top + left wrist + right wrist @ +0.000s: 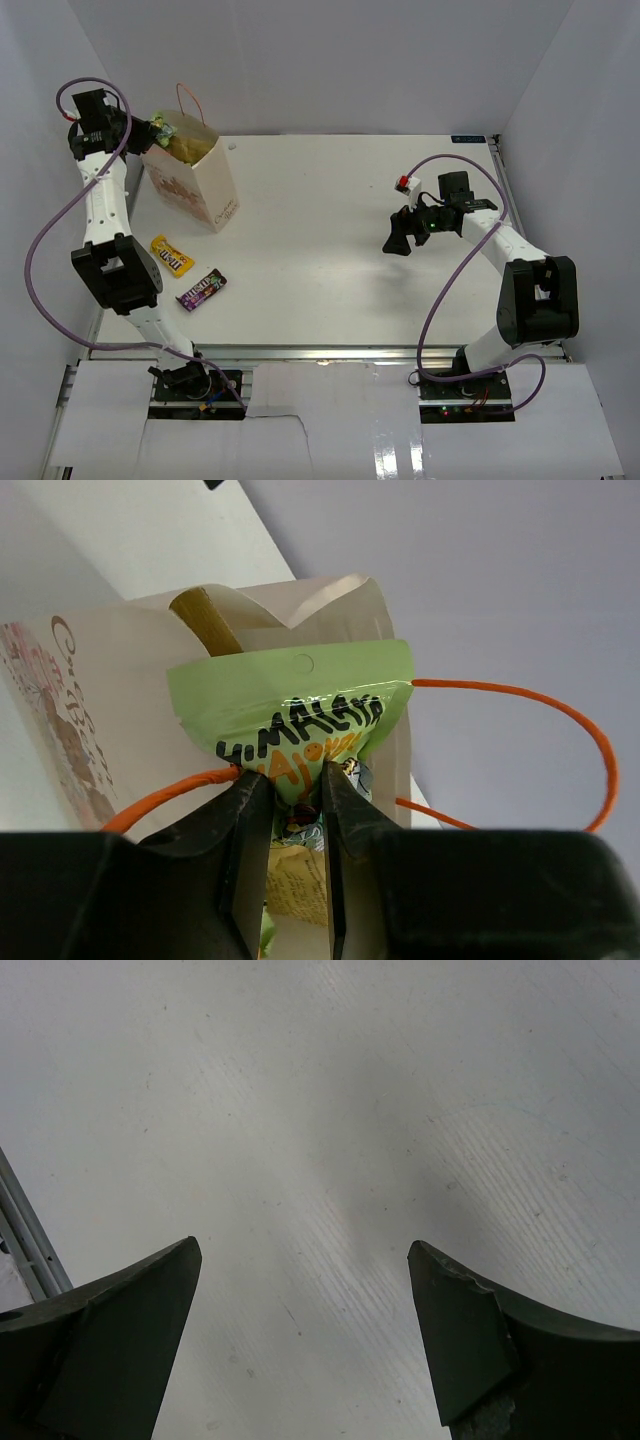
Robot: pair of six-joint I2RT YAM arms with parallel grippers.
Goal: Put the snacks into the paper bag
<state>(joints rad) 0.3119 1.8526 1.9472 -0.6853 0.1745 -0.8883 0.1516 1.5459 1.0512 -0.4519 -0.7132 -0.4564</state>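
Observation:
The cream paper bag (195, 185) with orange string handles stands at the table's back left. My left gripper (150, 128) hovers at the bag's open mouth, shut on a green snack packet (290, 705); the packet hangs over the bag's rim (300, 600) with an orange handle (540, 710) beside it. A yellow packet (172, 254) and a dark purple candy pack (201, 290) lie flat on the table in front of the bag. My right gripper (402, 232) hangs open over bare table at the right, with nothing between its fingers (110, 1340).
White walls enclose the table at the back and on both sides. The bag stands close to the left wall and the left arm's upper links. A metal rail (330, 352) runs along the table's near edge.

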